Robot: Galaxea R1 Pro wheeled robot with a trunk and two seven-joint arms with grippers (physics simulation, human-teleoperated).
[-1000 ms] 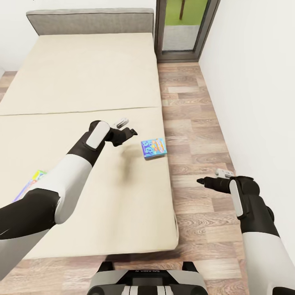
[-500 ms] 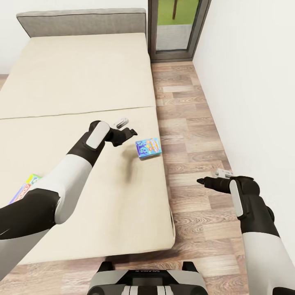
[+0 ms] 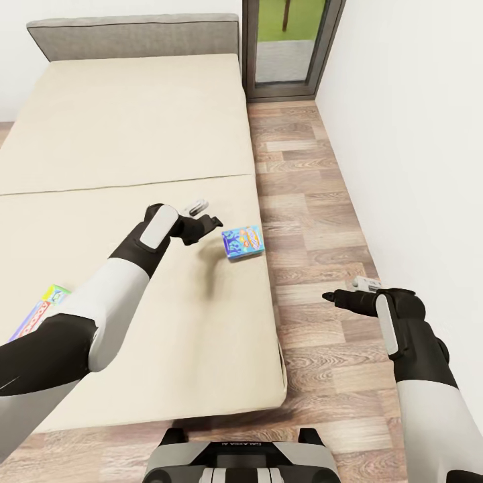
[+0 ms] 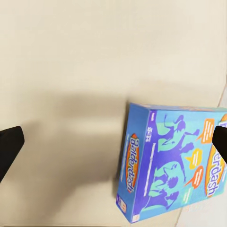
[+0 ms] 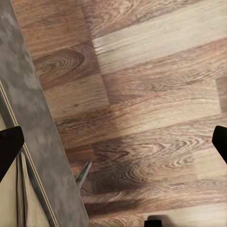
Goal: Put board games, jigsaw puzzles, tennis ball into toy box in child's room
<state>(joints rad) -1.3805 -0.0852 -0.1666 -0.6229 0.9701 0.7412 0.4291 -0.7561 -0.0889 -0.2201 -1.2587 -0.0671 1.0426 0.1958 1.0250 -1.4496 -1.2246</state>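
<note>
The blue box point(image 4: 175, 165), a flat cardboard game reading "Balderdash" (spine and lid), lies on the cream bed point(image 3: 134, 134) just ahead of the left pincer point(image 3: 213, 220), tips apart; right pincer point(image 3: 329, 296) probably apart too.

Wood-grain plank flooring point(image 5: 151, 94) in mixed brown tones lay beneath the right gripper point(image 5: 113, 142), whose two dark fingertips point(image 5: 9, 144) stood wide apart at opposite edges of the frame. A grey bed base point(image 5: 33, 132) ran along one side, with a sliver of cream mattress point(image 5: 7, 198) beside it.
</note>
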